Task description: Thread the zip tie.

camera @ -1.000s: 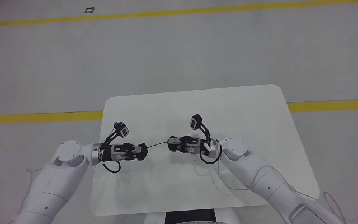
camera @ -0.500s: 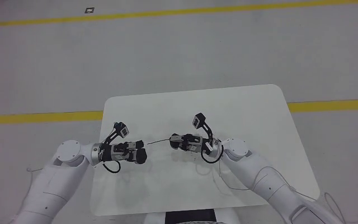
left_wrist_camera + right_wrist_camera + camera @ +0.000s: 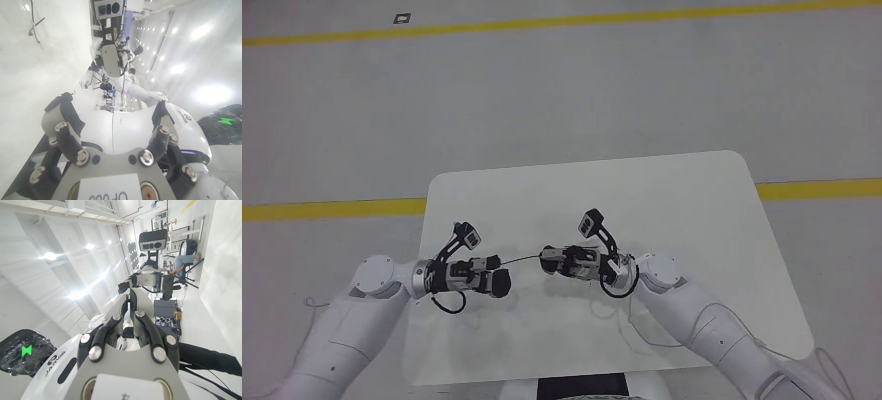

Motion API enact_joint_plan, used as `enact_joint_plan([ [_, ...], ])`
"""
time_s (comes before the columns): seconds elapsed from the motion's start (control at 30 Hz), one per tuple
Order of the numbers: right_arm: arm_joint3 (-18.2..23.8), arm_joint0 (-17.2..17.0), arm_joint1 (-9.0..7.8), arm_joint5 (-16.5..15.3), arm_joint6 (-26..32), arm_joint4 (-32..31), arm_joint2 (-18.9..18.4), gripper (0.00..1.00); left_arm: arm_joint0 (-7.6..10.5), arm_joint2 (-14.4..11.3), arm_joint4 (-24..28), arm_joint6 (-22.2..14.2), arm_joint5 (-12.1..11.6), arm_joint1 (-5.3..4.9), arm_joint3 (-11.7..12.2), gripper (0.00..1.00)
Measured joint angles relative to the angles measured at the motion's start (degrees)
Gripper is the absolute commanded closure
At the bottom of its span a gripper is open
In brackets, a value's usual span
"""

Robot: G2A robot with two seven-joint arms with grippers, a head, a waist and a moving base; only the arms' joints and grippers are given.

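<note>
The zip tie (image 3: pixel 524 263) is a thin black strip hanging in the air over the white table (image 3: pixel 662 200), between my two grippers. My right gripper (image 3: pixel 549 260) (image 3: pixel 129 298) is shut on one end of it. The free end points at my left gripper (image 3: pixel 499 283) (image 3: pixel 113 100), which stands open with nothing between its fingers (image 3: pixel 63 106), just nearer the table's front edge than the strip's tip. In the right wrist view the left gripper (image 3: pixel 144 289) faces me with its jaws spread. The left wrist view has the right gripper (image 3: pixel 108 56) end-on.
The tabletop carries no other objects. Yellow floor lines (image 3: pixel 332 209) run behind and beside the table. Both forearms lie over the table's front half, with the back half (image 3: pixel 642 180) bare.
My left gripper has shifted a little to the right and toward the front edge. My right gripper, still holding the strip, moved slightly away and came back.
</note>
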State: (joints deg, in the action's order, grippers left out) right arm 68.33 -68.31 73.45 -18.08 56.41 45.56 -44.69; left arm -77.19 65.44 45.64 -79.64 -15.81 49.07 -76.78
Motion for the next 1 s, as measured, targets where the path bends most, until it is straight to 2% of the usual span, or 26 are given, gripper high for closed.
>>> enact_joint_plan([
  [0.1,-0.4,0.3,0.54,-0.1,0.1,-0.4,1.0,1.00,0.56,-1.3,0.5,0.0,-0.6,0.30,-0.1,0.00],
  [0.3,-0.5,0.5,0.62,-0.4,0.0,-1.0,1.1,1.00,0.53,-1.3,0.4,0.1,-0.5,0.29,-0.2,0.00],
  [0.43,0.5,-0.1,0.66,0.8,-1.4,-2.1,1.1,1.00,0.55,-1.8,-0.9,1.8,0.1,0.36,-1.3,0.00],
  [0.7,0.9,-0.1,1.24,1.9,-2.0,-3.1,1.6,1.00,0.71,-2.2,1.1,0.2,-0.2,0.58,-1.1,0.00],
  [0.73,0.8,-0.1,1.30,1.9,-2.1,-3.2,1.6,1.00,0.77,-2.2,1.0,0.1,-0.2,0.59,-1.1,0.02],
  [0.8,0.6,0.0,1.42,2.1,-2.1,-3.5,1.6,1.00,0.82,-2.3,0.9,0.0,-0.2,0.60,-1.1,0.18],
  [0.83,0.5,0.0,1.47,2.3,-2.1,-3.6,1.7,1.00,0.81,-2.3,0.9,0.0,-0.2,0.60,-1.1,0.30],
  [0.93,0.2,0.1,1.62,3.1,-2.1,-4.0,1.7,1.00,0.76,-2.5,1.0,0.0,-0.3,0.60,-1.1,0.49],
  [1.0,-0.1,0.3,1.64,3.4,-2.0,-4.8,1.7,1.00,0.77,-2.6,1.1,0.0,-0.3,0.59,-1.1,0.53],
])
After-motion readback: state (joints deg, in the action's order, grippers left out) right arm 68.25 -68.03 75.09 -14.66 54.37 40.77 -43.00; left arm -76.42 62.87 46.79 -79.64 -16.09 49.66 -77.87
